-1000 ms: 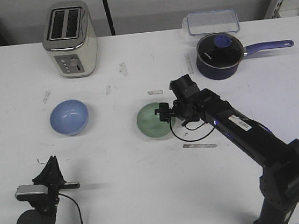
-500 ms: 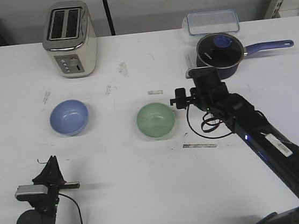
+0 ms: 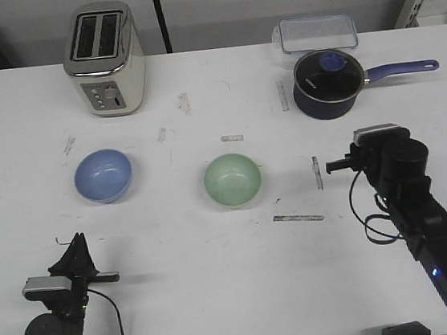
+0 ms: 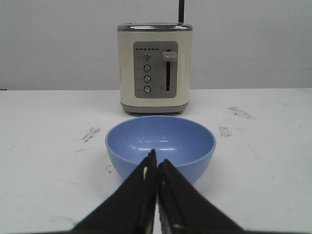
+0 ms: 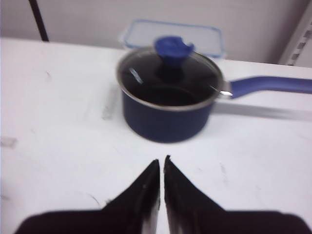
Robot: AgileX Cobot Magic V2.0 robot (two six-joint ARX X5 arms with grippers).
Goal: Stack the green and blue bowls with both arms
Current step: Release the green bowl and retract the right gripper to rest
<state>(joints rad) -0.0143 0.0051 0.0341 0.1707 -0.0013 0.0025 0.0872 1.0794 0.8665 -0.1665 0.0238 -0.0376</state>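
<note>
A: How do the tools stand?

B: In the left wrist view the left gripper [image 4: 156, 168] has its two dark fingers pressed together, tips meeting with nothing between them. They point at the blue bowl [image 4: 161, 144], which sits just beyond the tips in the middle of that frame; I cannot tell whether they touch its wall. In the right wrist view the right gripper [image 5: 161, 168] is likewise drawn together to a thin slit, pinching nothing, its tips over bare white table [image 5: 58, 146].

A: And the arms?

B: In the front view the left arm [image 3: 61, 303] sits folded low in the lower left corner, its narrow gripper end pointing up the frame toward the blue bowl [image 3: 103, 175], well apart from it. The right arm [image 3: 408, 195] runs from the lower right corner up to a round black housing at right of centre, a cable looping beside it.

A: Where are the bowls?

B: The blue one lies left of centre, upright and open. The green bowl [image 3: 233, 180] sits at the frame's centre, also upright, well apart from the blue one and from both arms.

A: Anything else?

B: A toaster [image 3: 104, 60] at upper left, behind the blue bowl; a lidded dark blue saucepan [image 3: 327, 83] at upper right, with a clear container [image 3: 317, 32] behind it.
</note>
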